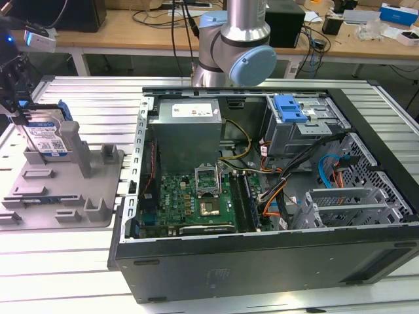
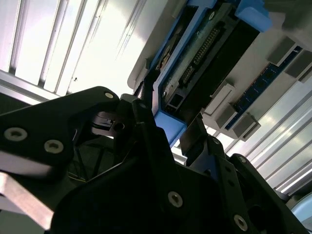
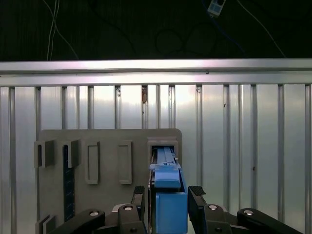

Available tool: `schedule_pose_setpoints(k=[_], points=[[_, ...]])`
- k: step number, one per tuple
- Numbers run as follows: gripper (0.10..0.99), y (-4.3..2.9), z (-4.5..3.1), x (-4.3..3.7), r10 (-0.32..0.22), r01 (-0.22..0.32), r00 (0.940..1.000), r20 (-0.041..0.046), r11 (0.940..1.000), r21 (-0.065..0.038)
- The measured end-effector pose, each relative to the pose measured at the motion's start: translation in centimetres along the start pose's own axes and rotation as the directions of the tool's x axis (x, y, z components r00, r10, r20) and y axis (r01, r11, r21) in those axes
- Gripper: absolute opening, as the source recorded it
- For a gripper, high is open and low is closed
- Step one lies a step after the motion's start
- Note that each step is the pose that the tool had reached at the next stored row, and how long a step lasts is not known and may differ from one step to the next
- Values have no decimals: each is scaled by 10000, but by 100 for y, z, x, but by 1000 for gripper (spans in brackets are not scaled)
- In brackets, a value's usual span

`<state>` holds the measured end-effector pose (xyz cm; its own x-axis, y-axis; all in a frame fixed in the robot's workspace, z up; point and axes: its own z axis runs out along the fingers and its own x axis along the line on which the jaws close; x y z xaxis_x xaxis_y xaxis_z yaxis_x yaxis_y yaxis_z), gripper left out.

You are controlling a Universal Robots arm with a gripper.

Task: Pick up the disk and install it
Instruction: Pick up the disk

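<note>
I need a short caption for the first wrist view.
Gripper straddling the upright disk in its grey fixture tray.

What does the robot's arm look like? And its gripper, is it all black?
The arm is a shiny silver tube with fat rounded joints, closed by light blue caps. No, the gripper is mostly black in both wrist views. It is built from flat angular links dotted with small silver screws and ends in two narrow black fingers.

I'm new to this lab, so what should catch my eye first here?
The open computer case dominates the exterior view, motherboard exposed, with a blue latch on its drive cage. At that view's left, the disk stands upright in a grey fixture tray, with the pincer at its blue carrier.
</note>
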<state>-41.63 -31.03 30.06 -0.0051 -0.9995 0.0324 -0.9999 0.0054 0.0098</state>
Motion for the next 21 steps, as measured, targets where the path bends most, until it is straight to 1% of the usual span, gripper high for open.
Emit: schedule_pose_setpoints(k=[2,3,4,15,17,21], points=[[482,0,0,0,0,0,10000,0,10000,-1],[467,0,0,0,0,0,10000,0,10000,-1],[396,0,0,0,0,0,10000,0,10000,-1],[396,0,13,10,0,0,10000,-9,10000,-7],[365,0,17,10,0,0,10000,-11,10000,-8],[365,0,20,11,-1,1,10000,-12,10000,-9]])
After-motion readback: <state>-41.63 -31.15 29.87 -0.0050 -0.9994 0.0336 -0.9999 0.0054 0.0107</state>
